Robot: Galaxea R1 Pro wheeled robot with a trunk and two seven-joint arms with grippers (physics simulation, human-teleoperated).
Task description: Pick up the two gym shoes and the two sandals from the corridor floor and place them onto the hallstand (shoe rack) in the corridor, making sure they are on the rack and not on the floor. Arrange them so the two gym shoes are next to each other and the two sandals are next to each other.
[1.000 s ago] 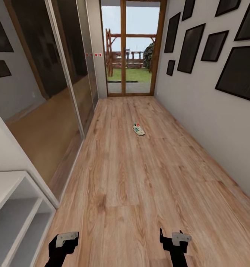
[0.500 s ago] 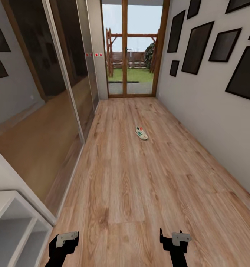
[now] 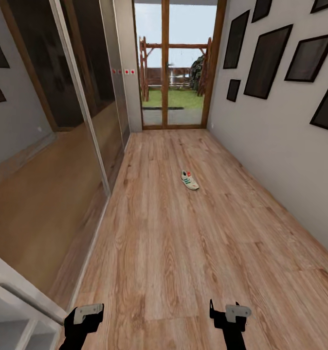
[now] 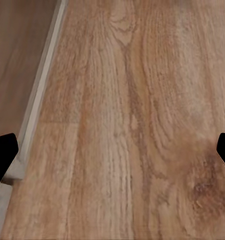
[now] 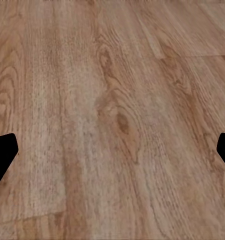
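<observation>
One gym shoe (image 3: 189, 180), white with green stripes and a red-orange heel patch, lies on the corridor floor (image 3: 183, 253) about midway down the hall, slightly right of centre. A corner of the white hallstand (image 3: 10, 311) shows at the lower left of the head view. My left gripper (image 3: 83, 318) and right gripper (image 3: 230, 316) hang low over bare planks, far short of the shoe. In the wrist views the left gripper (image 4: 112, 155) and right gripper (image 5: 112, 152) have their fingertips wide apart with only wood between them. The sandals are out of view.
A dark glass-fronted wardrobe (image 3: 62, 121) runs along the left wall. The right wall (image 3: 281, 146) carries black picture frames. A wood-framed glass door (image 3: 176, 68) closes the far end. Open floor stretches between me and the shoe.
The camera has advanced down the corridor: the shoe sits slightly nearer and the hallstand has slid toward the lower-left corner. Both grippers hold the same pose.
</observation>
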